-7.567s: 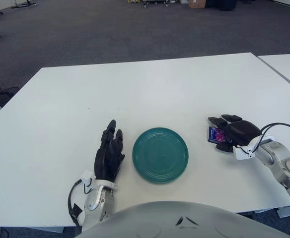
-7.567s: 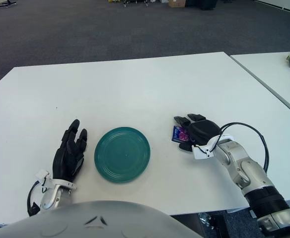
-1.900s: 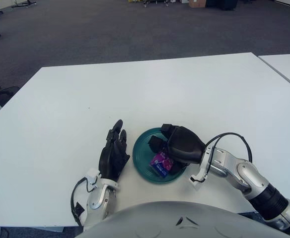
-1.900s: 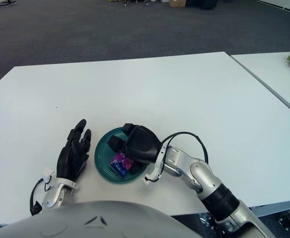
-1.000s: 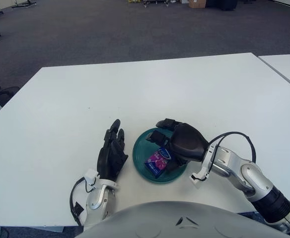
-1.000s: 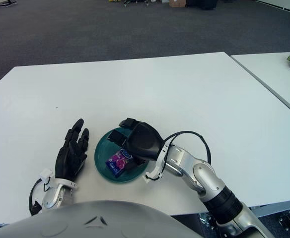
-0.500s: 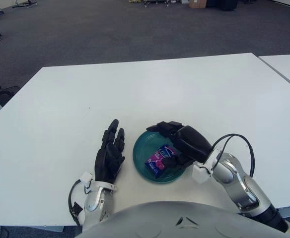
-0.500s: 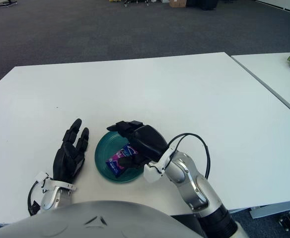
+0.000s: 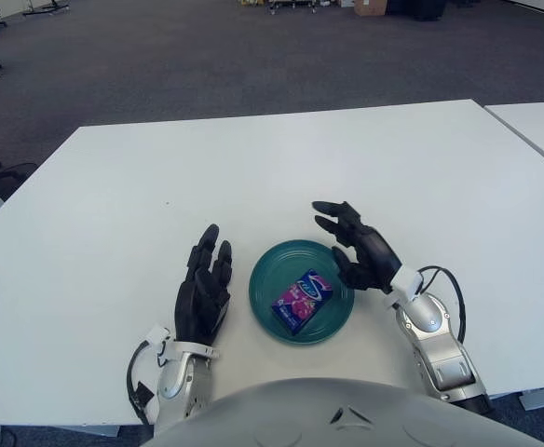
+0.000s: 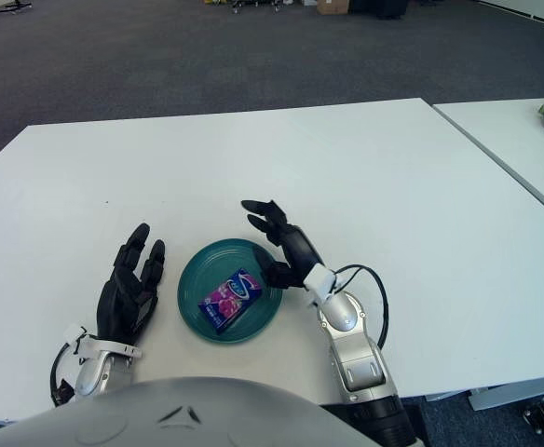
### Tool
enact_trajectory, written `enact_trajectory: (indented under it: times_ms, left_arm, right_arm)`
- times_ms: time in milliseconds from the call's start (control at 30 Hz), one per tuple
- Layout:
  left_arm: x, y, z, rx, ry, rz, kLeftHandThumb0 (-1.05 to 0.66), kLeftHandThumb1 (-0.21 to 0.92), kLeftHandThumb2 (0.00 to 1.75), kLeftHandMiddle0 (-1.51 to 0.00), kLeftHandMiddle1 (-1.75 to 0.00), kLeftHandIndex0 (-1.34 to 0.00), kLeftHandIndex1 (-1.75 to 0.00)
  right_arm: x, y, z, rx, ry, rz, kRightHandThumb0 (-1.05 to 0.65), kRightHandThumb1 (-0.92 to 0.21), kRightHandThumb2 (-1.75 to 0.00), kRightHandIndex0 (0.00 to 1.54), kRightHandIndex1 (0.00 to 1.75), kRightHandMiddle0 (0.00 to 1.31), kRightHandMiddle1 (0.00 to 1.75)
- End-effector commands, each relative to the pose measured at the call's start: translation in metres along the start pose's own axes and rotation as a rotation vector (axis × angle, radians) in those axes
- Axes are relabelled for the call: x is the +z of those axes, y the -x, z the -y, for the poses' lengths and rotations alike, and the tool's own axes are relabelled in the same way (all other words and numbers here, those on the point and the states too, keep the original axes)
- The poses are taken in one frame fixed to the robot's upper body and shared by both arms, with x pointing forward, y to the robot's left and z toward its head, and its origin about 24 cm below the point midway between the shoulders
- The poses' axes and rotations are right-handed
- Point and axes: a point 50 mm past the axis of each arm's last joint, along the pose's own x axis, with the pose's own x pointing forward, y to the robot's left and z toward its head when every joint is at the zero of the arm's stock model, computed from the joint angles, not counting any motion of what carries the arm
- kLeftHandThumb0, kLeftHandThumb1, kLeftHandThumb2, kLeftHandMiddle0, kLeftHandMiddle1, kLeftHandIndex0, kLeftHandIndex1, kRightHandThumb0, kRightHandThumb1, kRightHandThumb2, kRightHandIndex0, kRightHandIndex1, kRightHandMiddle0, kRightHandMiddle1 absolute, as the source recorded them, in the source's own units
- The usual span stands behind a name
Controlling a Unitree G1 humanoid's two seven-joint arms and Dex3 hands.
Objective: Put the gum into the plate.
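A wide white tabletop (image 9: pixel 281 168) fills most of the frame, with dark grey carpet beyond its far edge along the top and the corner of a second white table (image 9: pixel 542 126) at the upper right. Low in the centre of the frame sits a round teal plate (image 9: pixel 265 275), flat on the tabletop. The gum (image 9: pixel 302 301), a small pack printed in purple, pink and blue, lies inside the plate, a little below its middle and turned at a slant. The right hand (image 9: pixel 360 251) is raised just to the right of the plate's upper right rim, its black fingers (image 9: pixel 331 223) spread apart and holding nothing, clear of the gum. The left hand (image 9: pixel 202 296) lies just to the left of the plate, palm turned toward the plate, its fingers (image 9: pixel 209 250) stretched out toward the top of the frame and loosely apart, also holding nothing.
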Motion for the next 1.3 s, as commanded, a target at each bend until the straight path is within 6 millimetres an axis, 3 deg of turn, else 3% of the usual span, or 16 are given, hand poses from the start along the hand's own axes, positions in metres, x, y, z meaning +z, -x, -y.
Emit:
enact_trajectory:
  times_ms: [0,400,700,867,1067,1267]
  left_arm:
    - [-0.013,0.010,-0.005,0.046,-0.022,-0.073,-1.05,0.92,0.82,-0.07,0.00,0.00,-0.45]
    - [-0.012,0.011,-0.006,0.063,-0.029,-0.079,-1.05,0.92,0.85,-0.06,0.00,0.00,-0.40]
    - [-0.012,0.012,-0.009,0.068,-0.032,-0.093,-1.05,0.92,0.86,-0.05,0.00,0.00,-0.42]
    - [-0.011,0.013,-0.008,0.060,-0.073,-0.089,-1.05,0.92,0.87,-0.06,-0.01,0.00,-0.44]
    - [-0.007,0.013,-0.005,0.065,-0.183,-0.071,-1.05,0.92,0.88,-0.07,-0.01,0.00,-0.44]
    - [-0.006,0.015,0.000,0.084,-0.329,-0.027,-1.05,0.92,0.94,-0.08,-0.01,0.00,-0.42]
  right_arm:
    - [-0.018,0.005,0.024,-0.303,-0.405,-0.015,-0.90,-0.92,-0.62,0.54,0.11,0.05,0.89]
    - [-0.024,0.012,0.050,-0.402,-0.389,-0.006,-0.88,-0.92,-0.53,0.57,0.14,0.08,0.91]
    - [-0.029,0.018,0.058,-0.400,-0.323,0.006,-0.87,-0.92,-0.56,0.59,0.16,0.11,0.91]
    - [-0.038,0.023,0.054,-0.383,-0.277,-0.024,-0.84,-0.92,-0.59,0.59,0.16,0.10,0.90]
    - [-0.050,0.034,0.033,-0.337,-0.152,-0.112,-0.80,-0.92,-0.63,0.54,0.15,0.06,0.87]
    - [-0.051,0.039,0.031,-0.316,-0.016,-0.209,-0.77,-0.92,-0.72,0.39,0.06,0.01,0.71]
